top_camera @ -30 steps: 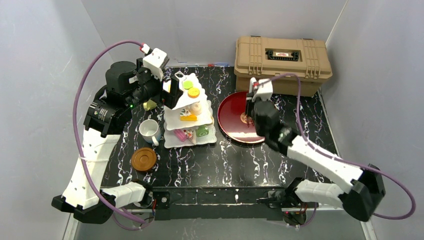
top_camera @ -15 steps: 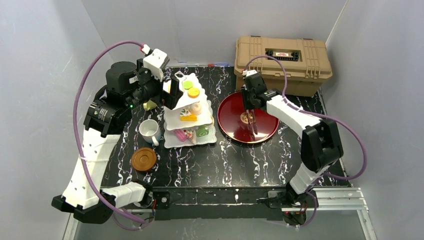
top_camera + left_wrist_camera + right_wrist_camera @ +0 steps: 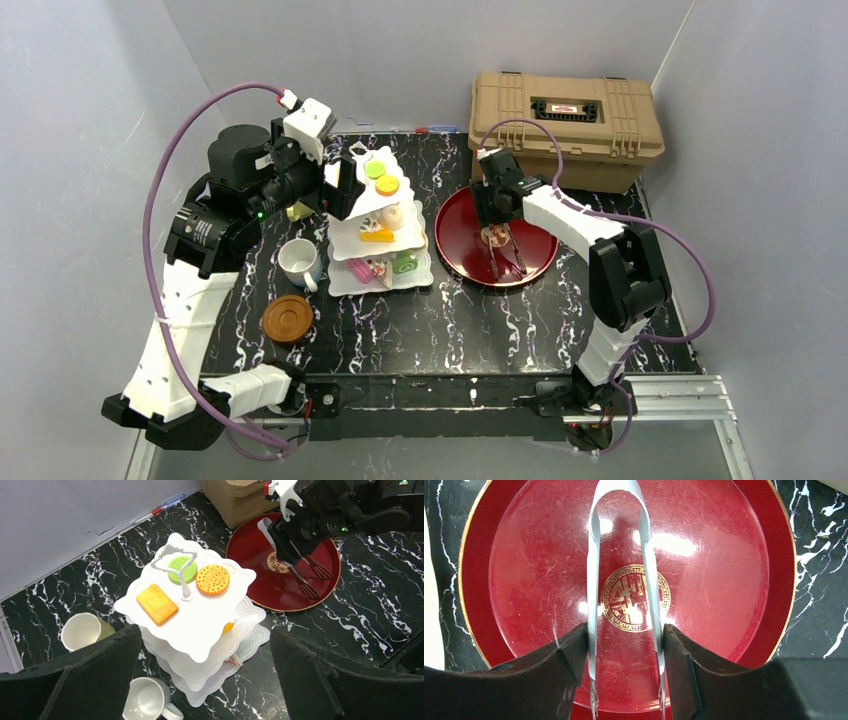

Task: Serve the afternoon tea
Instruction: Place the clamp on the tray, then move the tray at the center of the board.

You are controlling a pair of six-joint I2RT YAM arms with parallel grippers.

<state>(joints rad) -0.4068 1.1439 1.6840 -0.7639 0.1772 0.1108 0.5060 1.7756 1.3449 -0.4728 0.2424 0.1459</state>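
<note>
**Top view.** We find the cake stand [image 3: 366, 203] upright, left of centre on the black, white-veined tabletop [image 3: 420, 320]. Its long axis is vertical, with the loop handle uppermost. The left tool [image 3: 347, 188] stands spread to its widest beside the top tier and grips nothing. A white mug [image 3: 298, 262] and a brown coaster [image 3: 287, 317] sit at the stand's near left. A yellow-green mug [image 3: 300, 210] is partly hidden behind the left arm. A red plate [image 3: 455, 235] lies just right of the stand, with a tan case [image 3: 565, 125] behind it at the far edge. Pale grey walls enclose three sides. The right tool [image 3: 493, 220] hangs over the plate, clamped on metal tongs [image 3: 505, 252] whose tips point toward the near edge.

**Left wrist view.** The top tier carries a yellow rectangular biscuit [image 3: 157, 603], a green round biscuit [image 3: 181, 570] and an orange round biscuit [image 3: 212, 579]. The left fingers [image 3: 90, 675] flank the stand without touching it.

**Right wrist view.** The right fingers [image 3: 549, 675] press the outside of both tong arms, which stand partly spread. The bend of the tongs points away from the wrist, beyond the plate's gold emblem [image 3: 634, 597].
</note>
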